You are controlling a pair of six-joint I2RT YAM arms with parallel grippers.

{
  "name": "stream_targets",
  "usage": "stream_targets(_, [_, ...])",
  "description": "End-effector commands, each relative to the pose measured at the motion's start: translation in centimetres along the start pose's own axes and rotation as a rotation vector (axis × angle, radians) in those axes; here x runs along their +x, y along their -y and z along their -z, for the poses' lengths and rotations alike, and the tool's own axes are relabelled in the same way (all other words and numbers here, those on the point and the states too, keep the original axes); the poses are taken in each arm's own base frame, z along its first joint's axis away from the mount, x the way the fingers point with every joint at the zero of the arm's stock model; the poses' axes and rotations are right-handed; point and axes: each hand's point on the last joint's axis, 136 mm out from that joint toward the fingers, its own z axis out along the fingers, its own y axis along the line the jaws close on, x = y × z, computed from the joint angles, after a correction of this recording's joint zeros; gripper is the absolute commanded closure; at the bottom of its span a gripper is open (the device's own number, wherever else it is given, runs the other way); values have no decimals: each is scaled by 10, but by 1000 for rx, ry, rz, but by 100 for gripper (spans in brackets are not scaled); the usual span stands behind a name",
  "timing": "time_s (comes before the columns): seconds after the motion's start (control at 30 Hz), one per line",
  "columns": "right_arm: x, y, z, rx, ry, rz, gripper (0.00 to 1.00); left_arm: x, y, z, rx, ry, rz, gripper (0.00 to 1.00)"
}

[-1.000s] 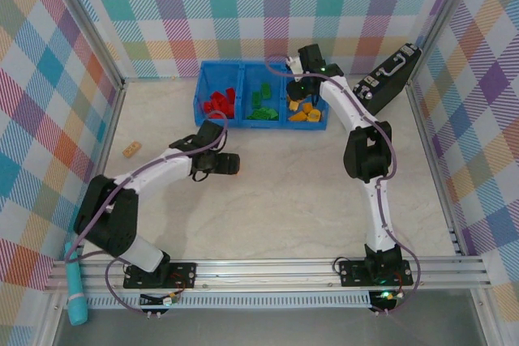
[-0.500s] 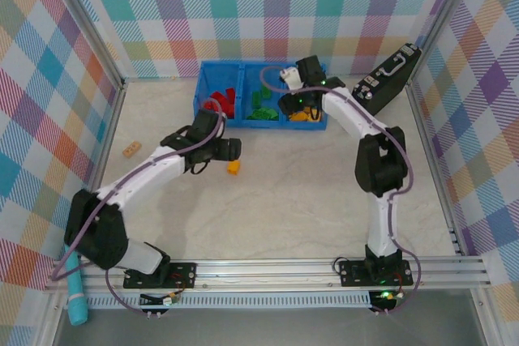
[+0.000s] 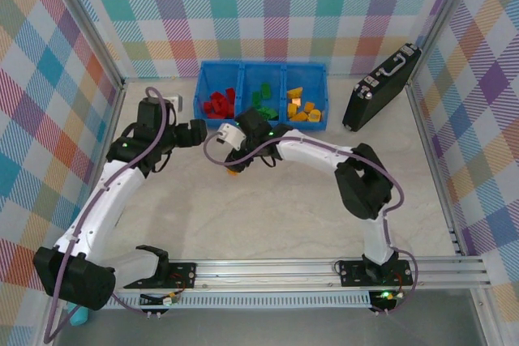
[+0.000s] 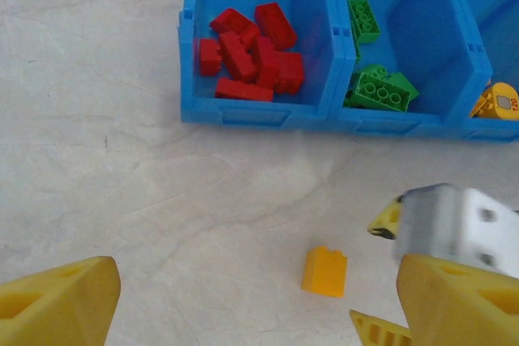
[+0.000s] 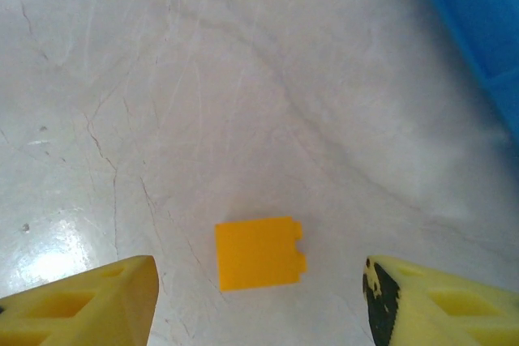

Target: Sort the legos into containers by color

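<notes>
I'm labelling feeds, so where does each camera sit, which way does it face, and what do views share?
Top external: above and behind the bases, looking down on table, blue tray, left arm, right arm.
Left wrist: on left arm, facing blue tray; left hand at bottom edge.
Right wrist: on right arm, facing down at table; right hand at bottom edge.
Shared: all three show the orange brick.

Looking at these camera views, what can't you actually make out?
- Top view: the loose orange brick is mostly hidden under the right arm, so its shape is unclear there.
- Left wrist view: the yellow compartment is cut off by the right edge, so its bricks can't be counted.
- Right wrist view: the blue tray is a blurred corner cut by the frame.
</notes>
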Motion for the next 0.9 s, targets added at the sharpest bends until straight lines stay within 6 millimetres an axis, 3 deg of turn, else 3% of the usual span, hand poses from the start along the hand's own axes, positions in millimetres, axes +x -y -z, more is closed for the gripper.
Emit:
stream_targets(0.0, [7,-5,-14,-26,-60,-21,30,-3,1,14,56,-8,0,11])
stream_targets(0.47, [34,-8,-50,-71,-189,-27,27,-8,-7,24,55,-7,5,10])
stream_targets(0.87, [44,-10,-62,-97,-243,-26,55,-13,-9,31,46,4,5,10])
